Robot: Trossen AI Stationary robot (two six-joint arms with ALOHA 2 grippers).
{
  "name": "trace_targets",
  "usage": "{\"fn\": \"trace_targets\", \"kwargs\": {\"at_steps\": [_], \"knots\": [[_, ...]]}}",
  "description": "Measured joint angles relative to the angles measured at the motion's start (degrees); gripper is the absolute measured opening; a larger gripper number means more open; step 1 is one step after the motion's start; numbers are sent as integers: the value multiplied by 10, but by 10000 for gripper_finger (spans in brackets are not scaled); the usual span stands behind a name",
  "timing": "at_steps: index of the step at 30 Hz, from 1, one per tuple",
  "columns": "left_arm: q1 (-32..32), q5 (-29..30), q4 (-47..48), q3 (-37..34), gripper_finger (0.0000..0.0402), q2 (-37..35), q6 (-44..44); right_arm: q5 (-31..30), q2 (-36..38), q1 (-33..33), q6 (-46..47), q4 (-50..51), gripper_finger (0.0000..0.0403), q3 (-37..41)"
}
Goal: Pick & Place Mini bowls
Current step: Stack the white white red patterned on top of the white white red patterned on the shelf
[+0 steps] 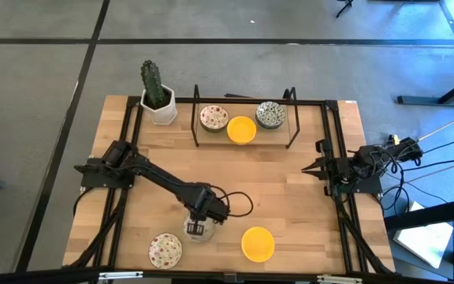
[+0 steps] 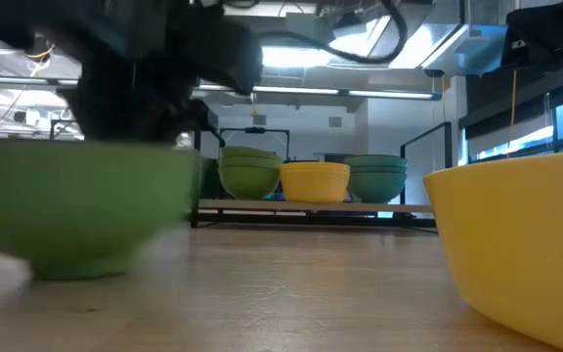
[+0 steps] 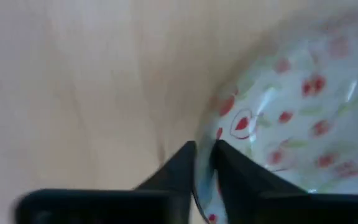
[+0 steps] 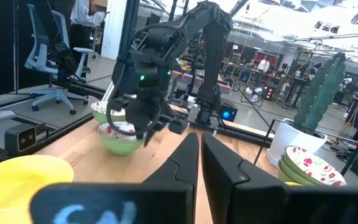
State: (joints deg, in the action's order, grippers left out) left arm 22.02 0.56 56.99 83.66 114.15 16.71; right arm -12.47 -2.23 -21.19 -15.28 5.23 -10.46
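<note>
Left gripper point(image 1: 199, 229) jaws on red-speckled bowl point(image 3: 291, 118) rim.

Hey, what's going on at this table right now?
The left gripper is down at the near edge of the table, its fingers closed on the rim of a red-speckled bowl. Another speckled bowl and a yellow bowl sit on either side of it. Two stacks of bowls and a single yellow bowl wait on the rack at the far side, beside a cactus pot. The right gripper is shut and parked at the right edge.
</note>
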Motion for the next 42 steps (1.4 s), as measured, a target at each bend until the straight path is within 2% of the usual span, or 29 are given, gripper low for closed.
{"fn": "trace_targets", "kwargs": {"at_steps": [1, 3, 6, 14, 20, 24, 32, 37, 42], "knots": [[-1, -19, 3, 3, 32, -3, -7, 0, 0, 0, 0, 0, 22, 0], [-4, -39, 13, 8, 14, -11, -14, 0, 0, 0, 0, 0, 22, 0], [-12, -58, 32, 19, 9, -15, -31, 0, 0, 0, -1, -1, 22, 0], [-37, -39, 147, 138, 7, -51, -90, 0, 0, 0, 0, 0, 22, 0], [-61, 31, 285, 270, 7, -67, -95, 0, 0, 0, 0, 0, 22, 0], [-81, 84, 336, 344, 7, -71, -87, 0, 0, 0, 0, 0, 22, 0], [-151, 44, 328, 361, 7, -83, -82, 0, 0, 0, -1, 0, 22, 0], [-181, 39, 323, 361, 7, -40, -109, 0, 0, 0, -1, -1, 22, 0], [-192, 17, 279, 361, 7, -2, -180, 0, 0, 0, -1, -1, 22, 0]]}}
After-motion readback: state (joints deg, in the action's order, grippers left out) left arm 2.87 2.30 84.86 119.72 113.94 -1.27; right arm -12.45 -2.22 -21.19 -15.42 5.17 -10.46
